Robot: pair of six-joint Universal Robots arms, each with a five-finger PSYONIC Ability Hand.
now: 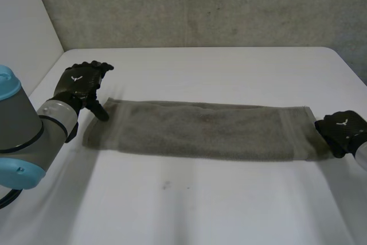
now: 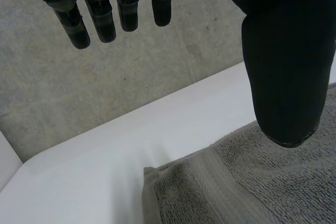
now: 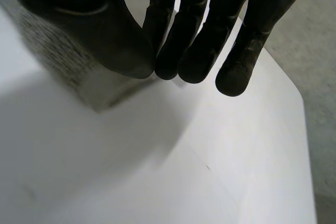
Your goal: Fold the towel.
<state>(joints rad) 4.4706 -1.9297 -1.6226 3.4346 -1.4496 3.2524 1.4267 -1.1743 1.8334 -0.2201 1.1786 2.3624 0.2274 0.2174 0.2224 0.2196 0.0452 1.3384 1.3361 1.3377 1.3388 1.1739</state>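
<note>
A grey-brown towel (image 1: 200, 130) lies stretched out in a long strip across the white table (image 1: 200, 67). My left hand (image 1: 80, 84) hovers at the towel's left end by the far corner, open, with straight fingers (image 2: 100, 19) over bare table and its thumb (image 2: 286, 51) above the cloth (image 2: 236, 187). At the strip's right end, my right hand (image 1: 343, 131) has its thumb and fingers (image 3: 194, 35) pressed together on the edge of the towel (image 3: 79, 72), close to a corner.
A concrete wall (image 1: 200, 4) rises behind the table and a white panel (image 1: 23, 21) stands at its left. The table's right edge (image 1: 350, 67) runs close to my right hand. Bare tabletop lies in front of and behind the towel.
</note>
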